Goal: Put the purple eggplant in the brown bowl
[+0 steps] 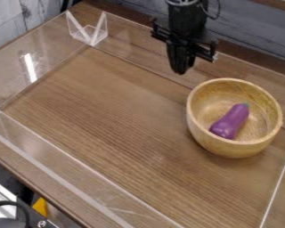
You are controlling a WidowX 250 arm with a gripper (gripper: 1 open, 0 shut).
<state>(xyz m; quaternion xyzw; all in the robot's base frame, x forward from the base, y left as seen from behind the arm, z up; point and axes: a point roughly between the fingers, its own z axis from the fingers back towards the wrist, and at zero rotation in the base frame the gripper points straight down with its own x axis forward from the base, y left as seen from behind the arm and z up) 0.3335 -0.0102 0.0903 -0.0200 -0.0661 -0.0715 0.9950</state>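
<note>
The purple eggplant (231,121) lies inside the brown bowl (202,131) at the right of the wooden table, its length running from upper right to lower left. My gripper (181,68) hangs above the table to the upper left of the bowl, apart from it. Its black fingers are pressed together and point down, with nothing between them.
A low clear plastic wall (61,183) rims the wooden tabletop (97,116). A clear folded plastic piece (86,28) stands at the back left corner. A yellow and black object (38,212) shows below the front edge.
</note>
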